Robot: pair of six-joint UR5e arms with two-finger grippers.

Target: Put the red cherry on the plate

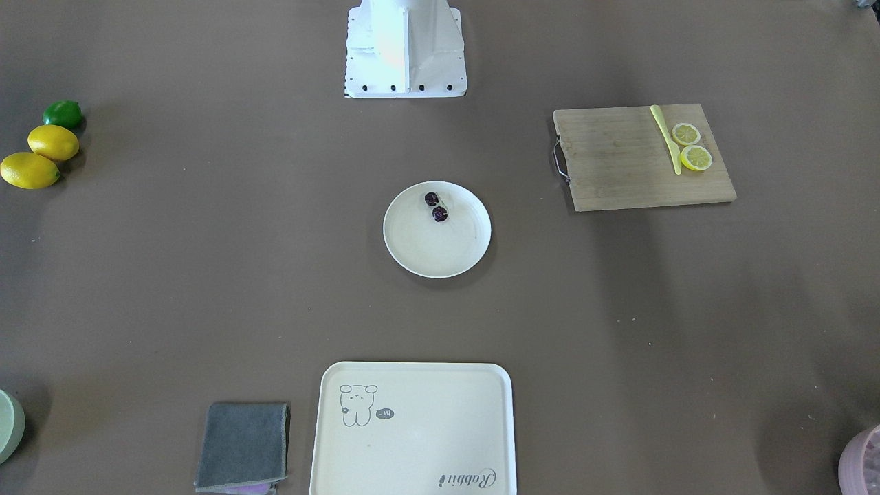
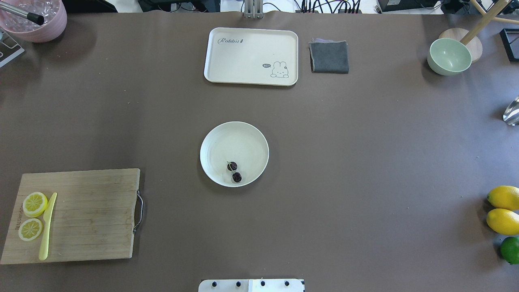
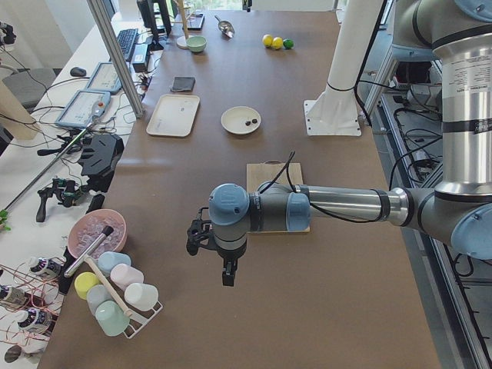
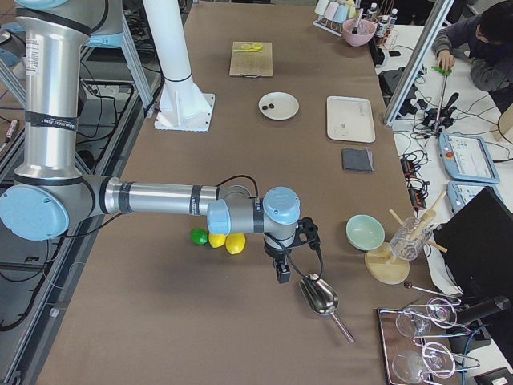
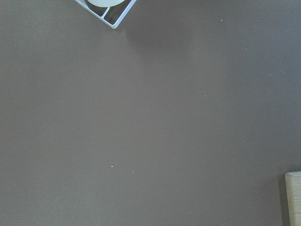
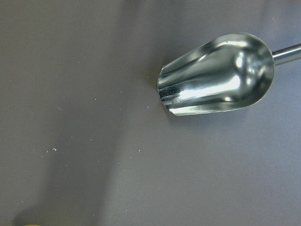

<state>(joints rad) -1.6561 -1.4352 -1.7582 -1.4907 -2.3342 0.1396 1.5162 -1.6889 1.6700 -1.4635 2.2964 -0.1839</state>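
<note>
The red cherry (image 2: 236, 177) is on the plate (image 2: 243, 142), two dark berries side by side with a scrap of green stem at one of them. From overhead, the pair's long axis runs roughly from the robot's side toward the plate's middle, leaning a little to the robot's left at the far end. Nearer berry sits just inside the rim on the robot's side, and the other is a touch further in. Most of the plate's bare floor lies beyond them.

Around the plate, brown desk (image 2: 365, 162) shows on every side. The tray (image 2: 251, 40) and grey cloth (image 2: 329, 56) sit close together at the far edge. The cutting board (image 2: 89, 215), with lemon slices (image 2: 35, 204) and a yellow knife (image 2: 47, 227), is well off to the robot's left. Two lemons (image 2: 504, 197) and a lime (image 2: 511, 249) hug the right edge.

Both arms are out wide. The left claw (image 3: 228, 278) hangs over bare desk past the cutting board, and I cannot tell whether it is spread or closed. The right claw (image 4: 282, 274) hangs just beside a metal scoop (image 6: 216, 75), near the lemons, and again I cannot tell.
</note>
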